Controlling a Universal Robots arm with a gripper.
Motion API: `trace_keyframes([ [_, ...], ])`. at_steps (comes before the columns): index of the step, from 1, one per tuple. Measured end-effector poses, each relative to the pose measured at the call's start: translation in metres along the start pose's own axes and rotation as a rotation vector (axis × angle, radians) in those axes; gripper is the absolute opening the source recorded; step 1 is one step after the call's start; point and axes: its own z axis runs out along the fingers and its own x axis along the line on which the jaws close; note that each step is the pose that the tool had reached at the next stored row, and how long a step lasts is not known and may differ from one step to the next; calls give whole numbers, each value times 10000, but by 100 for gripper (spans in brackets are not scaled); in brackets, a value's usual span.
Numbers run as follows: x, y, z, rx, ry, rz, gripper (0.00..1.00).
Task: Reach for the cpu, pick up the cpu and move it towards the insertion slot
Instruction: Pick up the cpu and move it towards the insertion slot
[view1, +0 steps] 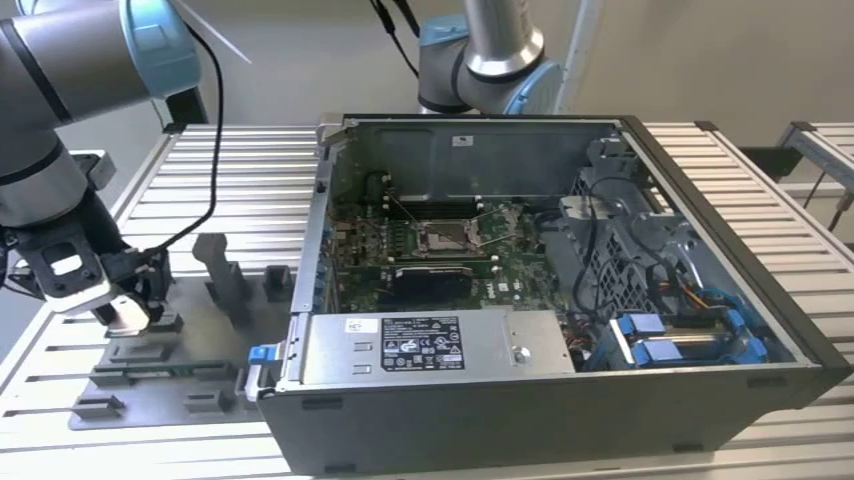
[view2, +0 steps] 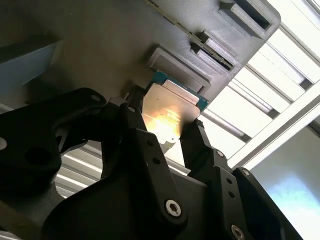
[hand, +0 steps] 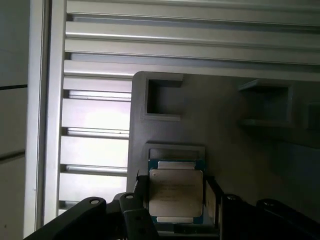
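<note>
The cpu (hand: 176, 192), a thin square chip with a silvery top and teal rim, lies over a recess of the grey fixture plate (hand: 225, 115) in both wrist views. My gripper (hand: 176, 196) straddles it, one black finger (view2: 131, 112) pressed against each of two opposite edges of the cpu (view2: 169, 111). In the exterior view the gripper (view1: 131, 312) hangs low over the fixture plate (view1: 200, 360) at that view's left. Far from it, the insertion slot (view1: 441, 237), a silver-framed socket, sits on the green board inside the open computer case (view1: 534, 400).
Upright grey fixture blocks (view1: 220, 275) stand on the plate between the gripper and the case wall. A second robot arm (view1: 487, 50) rises behind the case. The slatted aluminium table (view1: 227, 170) extends around everything. Blue drive brackets (view1: 681, 345) sit in the case's near right corner.
</note>
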Motion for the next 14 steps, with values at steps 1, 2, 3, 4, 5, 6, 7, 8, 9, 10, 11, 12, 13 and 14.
trace_keyframes([
  [1, 0, 0, -7, -1, -1, 0, 0],
  [2, 0, 1, -15, 0, 0, 0, 0],
  [3, 0, 1, -22, 0, 0, 0, 0],
  [4, 0, 1, -30, -1, -1, -1, 0],
  [5, 0, 2, -40, 0, 0, 0, 0],
  [6, 0, 2, -48, 0, -1, 0, 0],
  [7, 0, 2, -55, 0, 0, 0, 0],
  [8, 0, 2, -62, 0, 0, 0, 0],
  [9, -1, 3, -70, 0, -1, 0, 0],
  [10, -1, 3, -81, 0, 0, 0, 0],
  [11, -1, 3, -91, 0, 0, -1, 0],
  [12, -1, 4, -101, 0, 0, -1, 0],
  [13, -1, 5, -112, 0, 0, 0, 0],
  [14, -1, 5, -125, 0, 0, 0, 0],
])
